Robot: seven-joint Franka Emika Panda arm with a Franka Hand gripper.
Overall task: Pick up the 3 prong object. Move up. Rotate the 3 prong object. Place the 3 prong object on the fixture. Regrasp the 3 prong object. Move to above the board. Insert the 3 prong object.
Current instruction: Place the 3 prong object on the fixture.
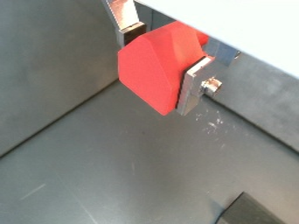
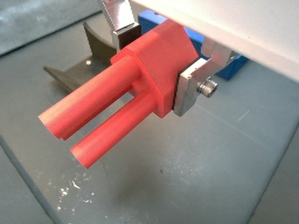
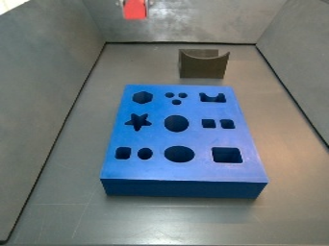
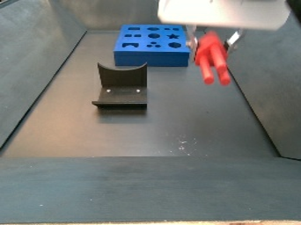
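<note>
The gripper [image 2: 158, 66] hangs high above the floor, its fingers [image 2: 194, 86] clamped on the body of the 3 prong object [image 2: 111, 109], whose prongs point down and outward in a side view [image 4: 213, 60]. The piece is in the air, right of the fixture [image 4: 120, 86] and near of the board [image 4: 153, 46], touching neither. This looks like the rotate step, or the move up just done. Next the piece must be carried over to the fixture's notch [image 3: 202, 61] and set down there, aligned so it seats without tipping.
</note>
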